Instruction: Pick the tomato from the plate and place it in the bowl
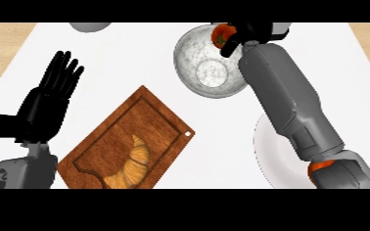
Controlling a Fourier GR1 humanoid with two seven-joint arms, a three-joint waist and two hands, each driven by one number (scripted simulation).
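Tomato (221, 36) sits clamped in the right hand (249, 33), fingers (233, 43) curled round it, over the far rim of the bowl (207, 63). Plate (271, 151) lies below the right forearm, well back from those fingers. Left hand (45, 103) rests open at the left edge, fingers straight and apart. Cutting board (123, 137) with croissant (133, 164) on the surface (217, 127).

No readable text, label, brand, number or sign anywhere in the head view.
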